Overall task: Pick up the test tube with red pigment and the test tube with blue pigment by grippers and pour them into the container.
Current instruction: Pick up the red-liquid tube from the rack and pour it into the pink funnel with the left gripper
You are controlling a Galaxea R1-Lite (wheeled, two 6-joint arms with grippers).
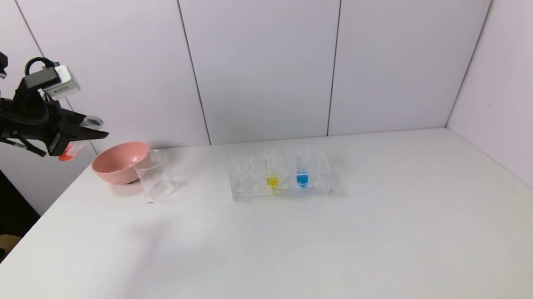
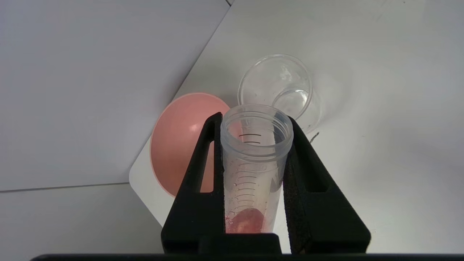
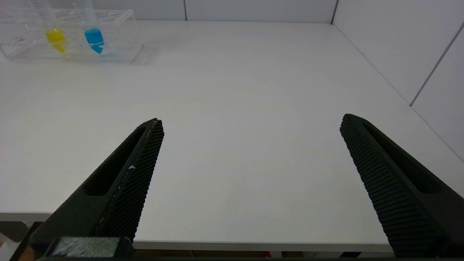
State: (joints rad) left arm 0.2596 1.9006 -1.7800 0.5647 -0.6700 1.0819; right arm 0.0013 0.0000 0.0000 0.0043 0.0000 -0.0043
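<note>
My left gripper (image 1: pixel 88 130) is shut on the test tube with red pigment (image 1: pixel 72 150) and holds it tilted high over the table's far left corner, left of the pink bowl. In the left wrist view the tube (image 2: pixel 253 170) sits between both fingers, open mouth facing up, red liquid at its closed end. The clear beaker (image 1: pixel 154 173) stands empty beside the bowl, below and ahead of the tube (image 2: pixel 279 90). The test tube with blue pigment (image 1: pixel 302 167) stands upright in the clear rack (image 1: pixel 250 181); it also shows in the right wrist view (image 3: pixel 92 34). My right gripper (image 3: pixel 252 125) is open, over the table's near edge.
A pink bowl (image 1: pixel 119 162) sits just left of the beaker, near the table's left edge. A yellow-liquid tube (image 1: pixel 271 169) stands in the rack next to the blue one. White walls close the back and right side.
</note>
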